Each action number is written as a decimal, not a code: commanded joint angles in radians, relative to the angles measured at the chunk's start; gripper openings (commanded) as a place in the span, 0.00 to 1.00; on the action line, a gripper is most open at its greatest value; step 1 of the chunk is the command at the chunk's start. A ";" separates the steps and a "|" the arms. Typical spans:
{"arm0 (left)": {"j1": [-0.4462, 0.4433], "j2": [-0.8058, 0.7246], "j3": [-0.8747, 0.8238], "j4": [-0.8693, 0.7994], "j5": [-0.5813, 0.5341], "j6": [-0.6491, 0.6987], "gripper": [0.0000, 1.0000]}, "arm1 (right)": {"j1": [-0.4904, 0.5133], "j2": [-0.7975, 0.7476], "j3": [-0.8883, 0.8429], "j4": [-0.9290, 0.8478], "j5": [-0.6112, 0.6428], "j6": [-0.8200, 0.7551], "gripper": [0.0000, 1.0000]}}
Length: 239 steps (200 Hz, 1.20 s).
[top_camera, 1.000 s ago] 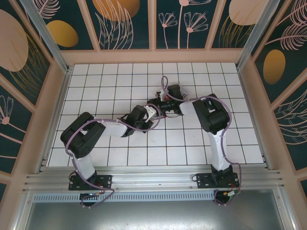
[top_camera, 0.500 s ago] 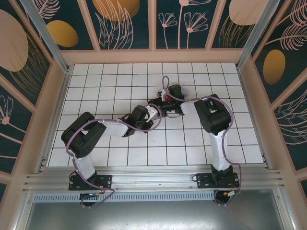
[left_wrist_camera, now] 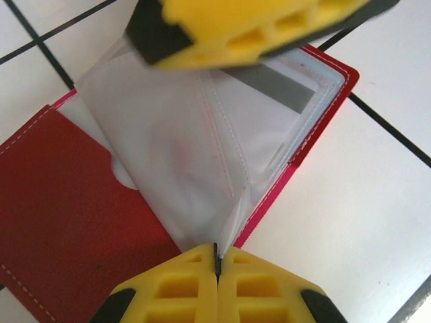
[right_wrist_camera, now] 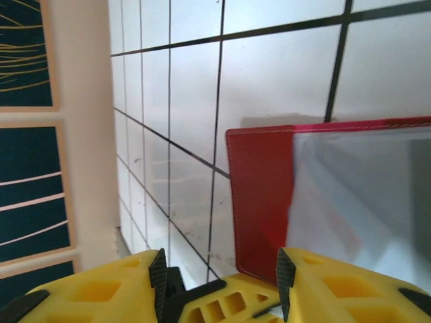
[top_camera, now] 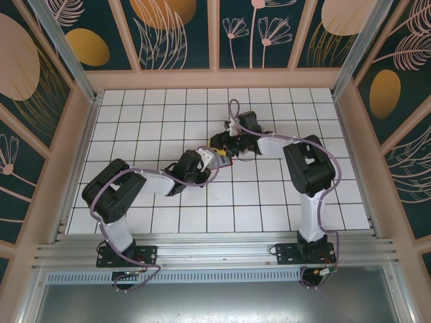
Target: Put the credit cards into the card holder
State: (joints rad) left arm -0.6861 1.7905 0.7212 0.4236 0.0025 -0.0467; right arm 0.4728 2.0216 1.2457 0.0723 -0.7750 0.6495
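The red card holder lies open on the white tiles, its clear plastic sleeves lifted into a tent. My left gripper is shut on the lower corner of one sleeve. A grey stripe shows through the sleeve near the far edge; I cannot tell whether it is a card. The credit cards are otherwise out of view. My right gripper is open just over the holder's red edge, and it appears as a yellow block in the left wrist view. From above, both grippers meet over the holder.
The white tiled table is ringed by a low tan wall with patterned panels behind it. Both forearms cross the table's middle. The side wall stands well away from the right gripper.
The right arm's elbow has swung out to the right and its gripper has shifted up and slightly right. The left gripper has barely moved, and the holder's red now shows between them.
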 commanded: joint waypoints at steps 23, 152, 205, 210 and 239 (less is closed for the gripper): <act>0.010 -0.028 -0.028 0.044 0.044 -0.052 0.00 | -0.005 -0.042 -0.029 -0.099 0.090 -0.089 0.50; 0.011 -0.037 -0.026 0.041 0.045 -0.056 0.00 | 0.034 0.047 0.056 -0.079 0.031 -0.065 0.51; 0.010 -0.038 -0.029 0.053 0.045 -0.064 0.00 | 0.014 0.005 0.041 -0.137 0.132 -0.111 0.51; 0.010 -0.038 -0.029 0.053 0.045 -0.064 0.00 | 0.011 0.000 0.033 -0.134 0.133 -0.111 0.51; 0.010 -0.036 -0.029 0.052 0.043 -0.063 0.00 | 0.007 -0.007 0.014 -0.134 0.144 -0.114 0.51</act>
State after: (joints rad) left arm -0.6804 1.7798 0.7048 0.4538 0.0433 -0.0937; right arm 0.4885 2.0514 1.2770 -0.0383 -0.6582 0.5587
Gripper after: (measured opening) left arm 0.069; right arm 0.512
